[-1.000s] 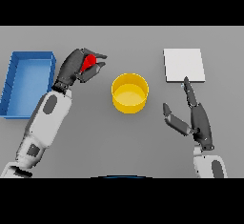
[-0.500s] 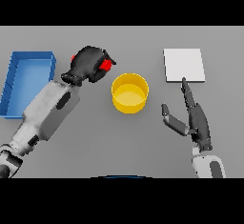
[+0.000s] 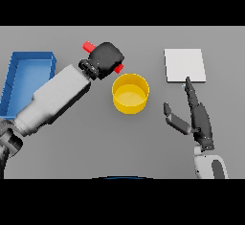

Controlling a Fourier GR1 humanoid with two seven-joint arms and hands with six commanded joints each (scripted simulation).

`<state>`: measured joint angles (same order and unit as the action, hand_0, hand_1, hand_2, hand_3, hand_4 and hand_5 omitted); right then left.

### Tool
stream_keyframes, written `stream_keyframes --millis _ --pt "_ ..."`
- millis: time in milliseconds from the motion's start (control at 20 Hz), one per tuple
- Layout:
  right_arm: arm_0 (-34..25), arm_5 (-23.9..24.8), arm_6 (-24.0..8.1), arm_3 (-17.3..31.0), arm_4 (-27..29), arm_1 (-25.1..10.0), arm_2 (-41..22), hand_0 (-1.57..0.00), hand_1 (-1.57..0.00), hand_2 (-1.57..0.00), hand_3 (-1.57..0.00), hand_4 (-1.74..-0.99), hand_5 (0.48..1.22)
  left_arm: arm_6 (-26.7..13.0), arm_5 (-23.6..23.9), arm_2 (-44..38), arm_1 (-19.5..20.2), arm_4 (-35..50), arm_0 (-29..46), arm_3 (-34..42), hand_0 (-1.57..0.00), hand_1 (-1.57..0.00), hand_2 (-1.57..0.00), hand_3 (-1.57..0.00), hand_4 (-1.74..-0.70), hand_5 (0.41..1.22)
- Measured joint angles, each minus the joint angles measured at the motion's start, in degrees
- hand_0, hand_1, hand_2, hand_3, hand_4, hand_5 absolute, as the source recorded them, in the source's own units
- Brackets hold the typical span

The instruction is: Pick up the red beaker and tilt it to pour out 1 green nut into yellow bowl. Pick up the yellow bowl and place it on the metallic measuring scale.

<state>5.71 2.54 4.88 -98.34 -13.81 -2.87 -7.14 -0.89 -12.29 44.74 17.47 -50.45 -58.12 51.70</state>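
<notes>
Left of yellow bowl (image 3: 130, 93): blue tray (image 3: 28, 71) | right: scale (image 3: 184, 65)

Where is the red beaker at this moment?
In the head view, the red beaker is in the left hand, tilted, left of centre, just up-left of the yellow bowl and right of the blue tray.

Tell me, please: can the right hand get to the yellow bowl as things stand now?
Probably yes. The right hand is open with bare table between it and the yellow bowl. The left hand, holding the red beaker, hovers at the bowl's far-left rim only.
</notes>
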Motion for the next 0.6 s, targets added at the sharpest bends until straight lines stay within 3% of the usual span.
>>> stream_keyframes --millis 400,450,600 --pt "0.3 0.9 1.8 0.4 -0.8 0.5 -0.1 0.00 0.00 0.00 0.00 -1.188 0.647 1.9 -5.7 11.1 -1.5 -6.0 -8.3 -4.8 -1.57 -1.57 -1.57 -1.57 -1.73 1.220" --pt "-0.5 1.5 0.4 0.6 -1.7 0.4 -0.2 0.00 0.00 0.00 0.00 -1.183 0.643 1.9 -5.5 12.8 -1.5 -7.2 -8.9 -5.5 -1.57 -1.57 -1.57 -1.57 -1.73 1.220" --pt "0.3 1.2 0.7 0.6 -0.7 0.9 -0.1 0.00 0.00 0.00 0.00 -1.179 0.627 4.7 -4.7 16.7 -1.7 -9.4 -11.4 -6.4 -1.57 -1.57 -1.57 -1.57 -1.74 1.221"
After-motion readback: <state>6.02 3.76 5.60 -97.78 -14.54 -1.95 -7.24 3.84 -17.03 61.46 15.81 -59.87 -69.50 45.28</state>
